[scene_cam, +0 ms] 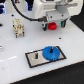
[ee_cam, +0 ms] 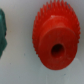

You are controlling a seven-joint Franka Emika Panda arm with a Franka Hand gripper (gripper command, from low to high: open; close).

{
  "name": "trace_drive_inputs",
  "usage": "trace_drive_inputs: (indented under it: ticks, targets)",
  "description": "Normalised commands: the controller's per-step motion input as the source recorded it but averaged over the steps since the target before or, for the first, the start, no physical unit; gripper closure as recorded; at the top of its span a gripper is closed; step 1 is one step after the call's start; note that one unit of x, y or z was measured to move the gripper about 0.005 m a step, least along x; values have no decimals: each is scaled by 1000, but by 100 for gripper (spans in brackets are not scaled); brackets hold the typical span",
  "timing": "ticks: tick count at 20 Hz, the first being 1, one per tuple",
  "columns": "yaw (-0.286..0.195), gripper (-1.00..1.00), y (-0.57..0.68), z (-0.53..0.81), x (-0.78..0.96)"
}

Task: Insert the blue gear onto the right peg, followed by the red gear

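Note:
The blue gear [scene_cam: 51, 53] lies flat on the right half of the grey, black-rimmed plate [scene_cam: 34, 62], with the right peg through its centre hole. The plate's other thin peg [scene_cam: 36, 56] stands bare to its left. The red gear [scene_cam: 52, 25] sits on the white table farther back, directly under my gripper [scene_cam: 53, 21]. The gripper's dark fingers hang apart just above the gear, holding nothing. The red gear [ee_cam: 55, 37] fills the wrist view from above, its centre hole showing. One finger shows in that view.
A beige block-like object [scene_cam: 18, 27] stands at the exterior view's left, back from the plate. A dark green finger pad hangs close beside the red gear in the wrist view. A black cable trails from the arm at the back.

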Motion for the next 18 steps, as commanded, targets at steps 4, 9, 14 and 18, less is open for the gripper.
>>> trace_drive_inputs:
  ticks: [4,9,14,18]
  targets:
    - [0,100,-93,-124,-298]
    - [0,100,-20,-72,-323]
    - [0,100,18,266,6]
    - [0,100,-56,617,375]
